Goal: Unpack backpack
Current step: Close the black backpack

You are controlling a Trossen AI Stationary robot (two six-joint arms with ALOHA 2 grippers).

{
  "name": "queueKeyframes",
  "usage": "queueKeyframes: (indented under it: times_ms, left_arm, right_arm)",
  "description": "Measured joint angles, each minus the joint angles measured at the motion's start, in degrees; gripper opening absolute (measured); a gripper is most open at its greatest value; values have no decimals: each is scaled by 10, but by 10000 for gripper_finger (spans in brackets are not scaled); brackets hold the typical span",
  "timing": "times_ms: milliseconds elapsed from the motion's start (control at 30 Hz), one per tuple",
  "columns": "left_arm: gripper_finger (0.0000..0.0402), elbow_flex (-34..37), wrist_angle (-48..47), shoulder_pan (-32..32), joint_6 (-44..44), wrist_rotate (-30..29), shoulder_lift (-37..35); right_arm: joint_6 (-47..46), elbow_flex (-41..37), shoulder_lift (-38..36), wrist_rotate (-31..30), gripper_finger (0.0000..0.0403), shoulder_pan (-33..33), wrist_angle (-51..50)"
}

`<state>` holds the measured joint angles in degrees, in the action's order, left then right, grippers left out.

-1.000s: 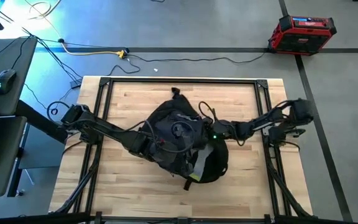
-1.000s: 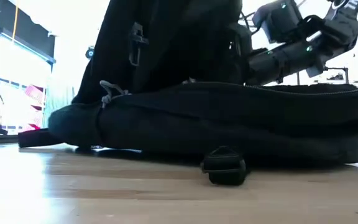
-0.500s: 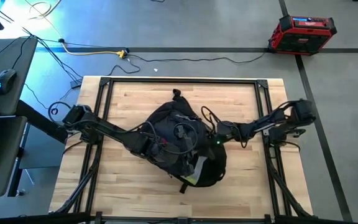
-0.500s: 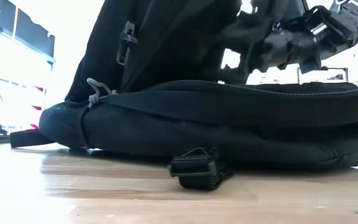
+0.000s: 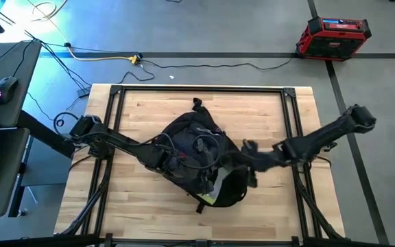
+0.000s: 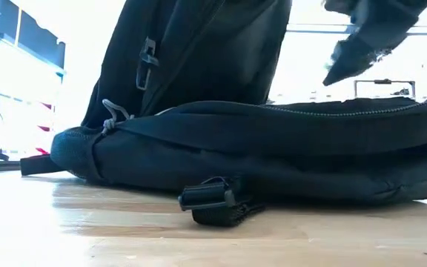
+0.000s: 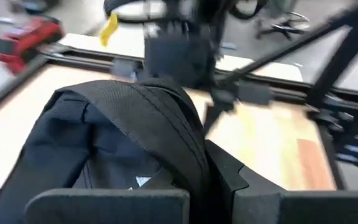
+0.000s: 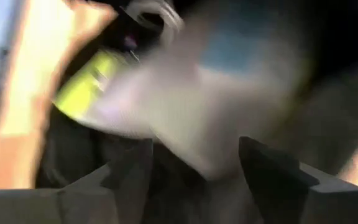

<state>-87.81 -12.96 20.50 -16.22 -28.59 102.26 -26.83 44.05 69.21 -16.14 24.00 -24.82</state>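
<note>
The black backpack [image 5: 197, 158] lies in the middle of the wooden table, its lower body flat on the board [image 6: 273, 148] and its upper part [image 6: 199, 44] drawn upward. My left gripper [image 5: 164, 159] is shut on a black webbing band [image 7: 173, 118] of the backpack at its left side. A pale pouch with neon-yellow trim [image 5: 216, 189] peeks out at the backpack's near side. My right gripper [image 5: 249, 163] hangs just right of the backpack, blurred, with its fingers apart; the pale pouch [image 8: 185, 106] shows beyond them. My left gripper pinches the backpack's black webbing band [image 7: 197, 168] between its two fingers, coming from the table's left and slanting a little down. The band runs along between the fingers. This part of the backpack is held raised while the body stays on the table.
A loose strap with a black buckle [image 6: 213, 200] lies on the board in front of the backpack. Black frame rails [image 5: 112, 137] run along both table sides. On the floor beyond are a red-and-black case [image 5: 332, 38] and cables [image 5: 108, 58]; a desk with a mouse [image 5: 2, 86] stands at the left.
My right gripper has drawn back from the backpack's top toward the table's right and near edges, rising and rolling as it went. The backpack's near part and its buckled strap have slid a little toward the left edge. My left gripper has kept its hold.
</note>
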Motion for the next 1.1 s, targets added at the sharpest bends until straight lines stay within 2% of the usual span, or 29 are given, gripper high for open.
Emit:
queueKeyframes:
  times_ms: [67,167,233,333,433,533,600,700,833,967,1033,1100]
  left_arm:
    - [4,0,3,-2,13,6,3]
    - [15,0,24,-4,53,-51,23]
    - [33,-1,43,-13,73,-54,49]
    - [70,0,66,-34,85,-7,92]
    - [107,1,67,-52,81,70,105]
    - [138,-16,67,-59,80,136,102]
    - [152,-41,63,-54,117,140,102]
    - [160,-73,66,-28,191,91,101]
    - [158,-110,19,12,236,-4,100]
    - [154,-154,-52,48,227,-71,100]
    - [152,-162,-52,60,215,-90,100]
    - [153,-163,-43,62,212,-92,100]
  right_arm:
    - [-34,1,-17,-31,218,38,-46]
    - [-96,1,-27,-78,216,99,-95]
    - [-137,1,-27,-130,216,141,-110]
    - [-188,1,-20,-206,216,198,-121]
    - [-227,1,-4,-289,216,242,-119]
    - [-244,1,20,-331,216,265,-114]
    - [-234,1,38,-334,216,271,-99]
    - [-160,1,72,-324,216,271,-27]
    - [-4,1,122,-251,216,271,127]
    - [116,6,171,-170,216,270,266]
    - [147,25,189,-152,216,270,280]
    - [151,48,196,-152,216,270,248]
